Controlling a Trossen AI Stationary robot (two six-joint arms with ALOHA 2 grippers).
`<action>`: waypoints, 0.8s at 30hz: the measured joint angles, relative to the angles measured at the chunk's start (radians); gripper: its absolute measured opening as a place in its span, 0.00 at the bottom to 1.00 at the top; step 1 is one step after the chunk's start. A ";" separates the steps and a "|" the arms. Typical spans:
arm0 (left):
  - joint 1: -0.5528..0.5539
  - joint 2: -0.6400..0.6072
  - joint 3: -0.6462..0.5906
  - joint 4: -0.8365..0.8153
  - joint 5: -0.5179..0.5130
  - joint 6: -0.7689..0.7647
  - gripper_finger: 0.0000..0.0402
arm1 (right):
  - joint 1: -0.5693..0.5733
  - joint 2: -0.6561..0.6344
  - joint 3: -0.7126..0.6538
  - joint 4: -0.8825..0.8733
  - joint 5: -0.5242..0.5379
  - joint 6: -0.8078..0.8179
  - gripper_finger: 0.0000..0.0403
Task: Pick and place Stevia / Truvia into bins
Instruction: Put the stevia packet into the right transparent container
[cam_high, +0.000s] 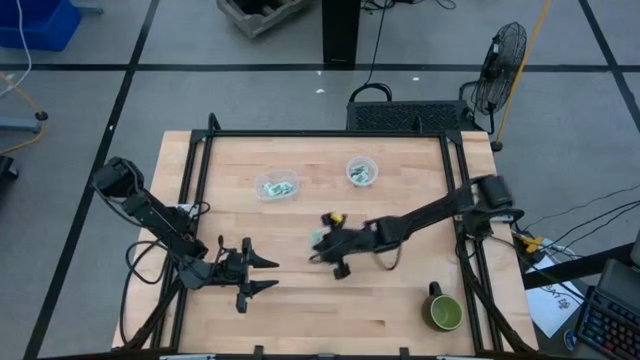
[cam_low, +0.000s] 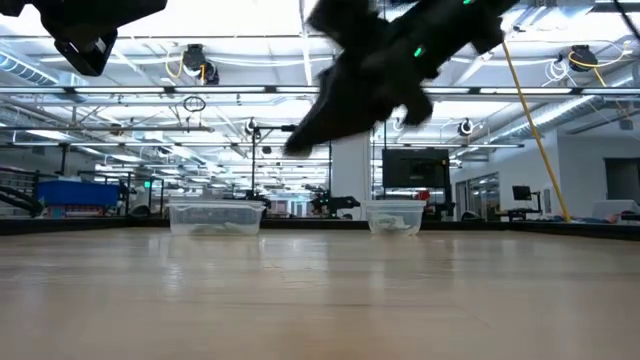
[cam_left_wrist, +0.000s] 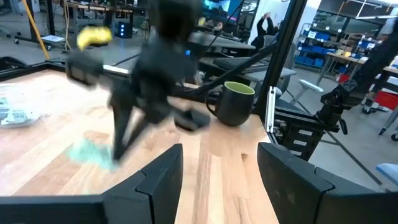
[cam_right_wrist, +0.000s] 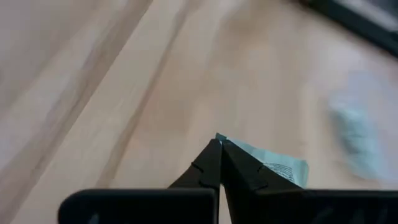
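A robotics lab set in a big industrial hall — the low view shows exposed ceiling trusses (cam_low: 200, 95), strip lights and rows of workstations with monitors (cam_low: 415, 168) behind the wooden table (cam_low: 320, 290). From above, a grey floor marked with dark lines, loose cables and a standing fan (cam_high: 500, 70) surround the black-framed rig — plainly a test space.

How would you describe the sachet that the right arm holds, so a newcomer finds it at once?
Start at the wooden table and follow the right arm to its claw near the middle. The pale green sachet is pinched between its tips; the other sachets lie in the two clear bins.
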 joint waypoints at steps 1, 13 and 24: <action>0.000 0.000 0.000 0.000 0.000 0.000 0.53 | -0.013 -0.049 -0.043 0.039 -0.001 0.014 0.00; 0.019 0.000 0.000 -0.001 -0.003 0.011 0.53 | -0.364 -0.501 -0.511 0.432 -0.014 0.321 0.00; 0.066 0.000 0.000 -0.019 0.020 -0.003 0.53 | -0.631 -0.421 -0.542 0.413 -0.140 0.530 0.00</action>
